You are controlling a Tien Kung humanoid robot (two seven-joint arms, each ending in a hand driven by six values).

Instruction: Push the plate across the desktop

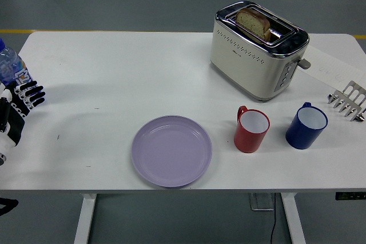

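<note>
We see bare table (114, 67) left of the lavender plate (171, 151) and beyond it. Right of the plate, the red mug (251, 130) stands near its rim, with the blue mug (306, 126) further right. The toaster (258, 50) stands beyond and to the right of the plate. A water bottle (10, 67) stands far left of the plate, at the table's edge.

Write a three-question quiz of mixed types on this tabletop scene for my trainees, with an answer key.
1. True or false: the left robot hand is touching the round lilac plate.
2. Which stands nearer the plate? A) red mug B) blue mug
3. Fill in: a slice of bread sits in the cream and chrome ____.

Key: 1 false, the hand is at the table's left edge, well apart from the plate; 2 A; 3 toaster.
</note>
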